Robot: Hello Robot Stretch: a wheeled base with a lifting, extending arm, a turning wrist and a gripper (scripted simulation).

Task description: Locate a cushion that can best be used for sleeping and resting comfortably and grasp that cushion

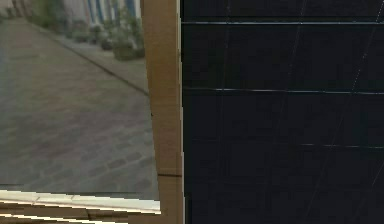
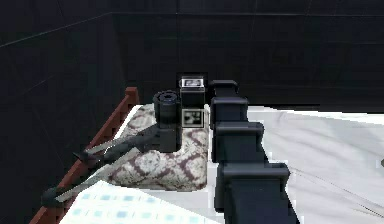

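In the arm side view, the dark arm [image 2: 245, 150] reaches out over a bed [image 2: 325, 140] with white sheets and a reddish-brown side rail [image 2: 62, 190]. A patterned cushion [image 2: 168, 166] lies on the bed beside the rail. The pincer [image 2: 88, 156] shows against the cushion and rail, and it holds nothing. In the forward view, a tan-framed window [image 1: 165, 100] meets a dark wall [image 1: 285, 120].
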